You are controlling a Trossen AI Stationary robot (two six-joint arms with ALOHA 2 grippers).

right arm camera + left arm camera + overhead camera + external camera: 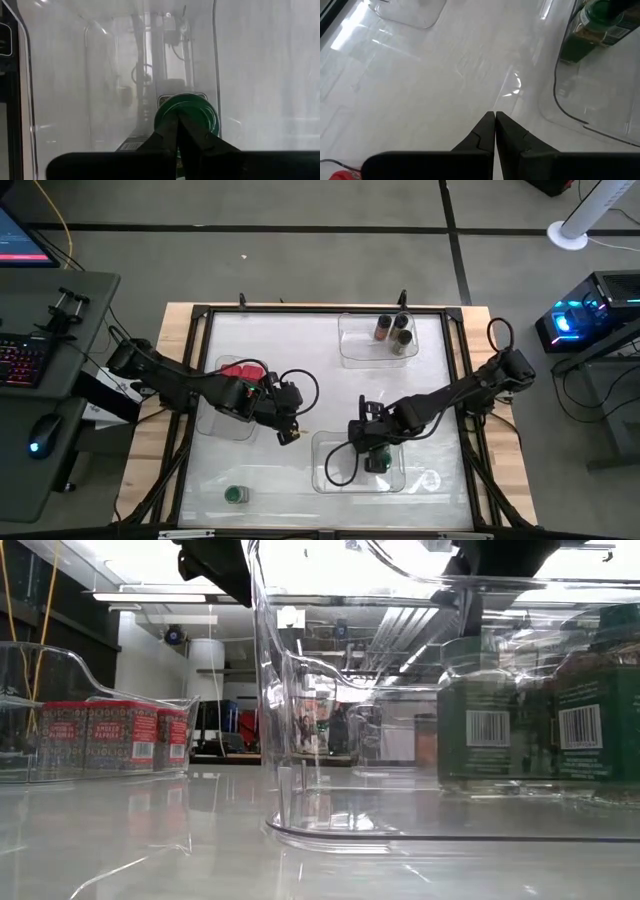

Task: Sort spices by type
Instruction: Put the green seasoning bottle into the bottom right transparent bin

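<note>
Two arms hang over my white table (pixel 300 350), both pinched closed. My left gripper (pixel 291 434) sits left of centre over bare tabletop, its fingertips (pixel 495 120) pressed together with nothing between them. My right gripper (pixel 368 452) is lowered into the near clear tray (pixel 335 480), its tips closed above the lid of a green-lidded jar (pixel 186 116) that stands in that tray; I cannot tell whether they touch the lid. From table height, green-labelled jars (pixel 540 730) show inside that tray on the right. Red spice boxes (pixel 240 370) sit in the left tray (pixel 225 428), partly hidden under my left arm. Three brownish dark-lidded jars (pixel 393 330) stand together in the far tray (pixel 350 350). One lone green-lidded jar (pixel 234 495) rests on the table at the near left.
</note>
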